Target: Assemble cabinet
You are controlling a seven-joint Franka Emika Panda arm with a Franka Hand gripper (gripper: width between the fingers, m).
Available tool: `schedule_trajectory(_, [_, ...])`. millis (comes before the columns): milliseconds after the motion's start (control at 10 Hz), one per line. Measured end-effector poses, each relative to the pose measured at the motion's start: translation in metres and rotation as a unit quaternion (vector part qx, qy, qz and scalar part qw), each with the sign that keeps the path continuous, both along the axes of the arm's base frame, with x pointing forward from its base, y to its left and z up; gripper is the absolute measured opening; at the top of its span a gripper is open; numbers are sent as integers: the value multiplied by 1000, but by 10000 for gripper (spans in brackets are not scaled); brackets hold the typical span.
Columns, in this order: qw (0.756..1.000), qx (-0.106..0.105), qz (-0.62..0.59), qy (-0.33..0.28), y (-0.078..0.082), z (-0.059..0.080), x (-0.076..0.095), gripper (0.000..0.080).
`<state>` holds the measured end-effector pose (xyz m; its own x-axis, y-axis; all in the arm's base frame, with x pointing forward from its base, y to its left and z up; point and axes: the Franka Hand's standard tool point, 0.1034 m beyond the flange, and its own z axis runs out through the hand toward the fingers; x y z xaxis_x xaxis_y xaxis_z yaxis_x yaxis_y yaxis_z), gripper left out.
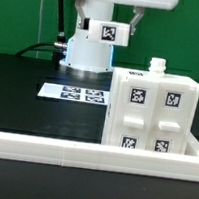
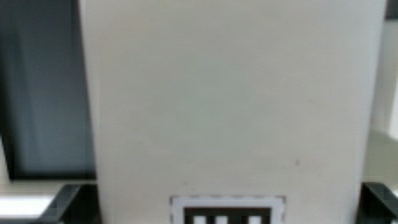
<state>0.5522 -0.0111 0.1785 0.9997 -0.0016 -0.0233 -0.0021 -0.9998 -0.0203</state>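
Nearest the exterior camera, the long white border rail ran across the table edge. Just behind it, at the exterior view's right, the cabinet stood upright with its tagged face toward the camera and a small knob on top. Its foot looked set against the rail, which I judged to be a brace against sliding under a push.

Further back, the marker board lay flat on the black table.

The gripper hung high in front of the arm base, apart from the cabinet.

In the wrist view, a plain white face with a tag at its edge filled the frame; I could not identify the part. The claw was apart.
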Motion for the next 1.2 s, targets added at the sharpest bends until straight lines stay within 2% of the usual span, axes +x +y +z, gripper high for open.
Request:
schedule_trajectory(400, [1000, 0, 0, 5, 0, -4, -4, 560])
schedule_trajectory(600, [1000, 1, -9, 9, 7, -2, -3, 560])
schedule_trajectory(900, [1000, 2, -6, 2, 37, 7, 23, 560])
schedule_trajectory(1100, [1000, 1, -1, -4, 55, 5, 42, 561])
schedule_trajectory(1200, [1000, 0, -7, -3, 62, -1, 49, 561])
